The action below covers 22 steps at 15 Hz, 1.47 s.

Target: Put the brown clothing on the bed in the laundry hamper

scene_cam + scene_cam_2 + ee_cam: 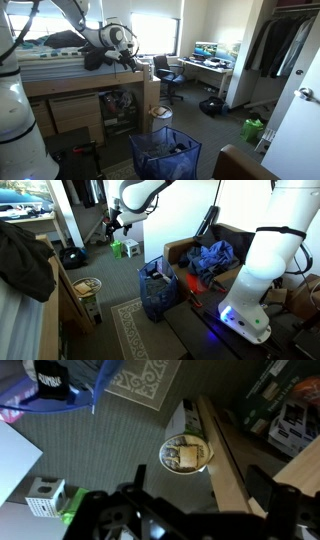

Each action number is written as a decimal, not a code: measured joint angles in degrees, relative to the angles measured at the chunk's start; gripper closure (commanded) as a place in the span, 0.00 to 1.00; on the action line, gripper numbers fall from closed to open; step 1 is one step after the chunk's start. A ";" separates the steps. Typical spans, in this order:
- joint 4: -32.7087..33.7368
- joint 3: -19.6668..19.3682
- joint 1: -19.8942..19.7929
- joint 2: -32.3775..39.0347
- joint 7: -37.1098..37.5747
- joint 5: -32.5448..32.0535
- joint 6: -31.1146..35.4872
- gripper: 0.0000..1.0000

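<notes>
the limp, very dark brown garment (25, 260) lies at the side edge of the tall light-wood lofted bed (60, 88). the hand (130, 62), released and empty, hangs beyond the bed's end over open carpet (200, 125), apart from the square blue mesh hamper (165, 155).

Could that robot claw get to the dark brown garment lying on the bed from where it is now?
Probably yes. The gripper hangs open and empty in free air beside the bed, and the brown clothing lies uncovered on top, with nothing visibly between them.
</notes>
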 measured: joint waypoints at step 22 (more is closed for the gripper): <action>35.78 3.56 10.48 29.12 -32.61 13.96 -0.66 0.00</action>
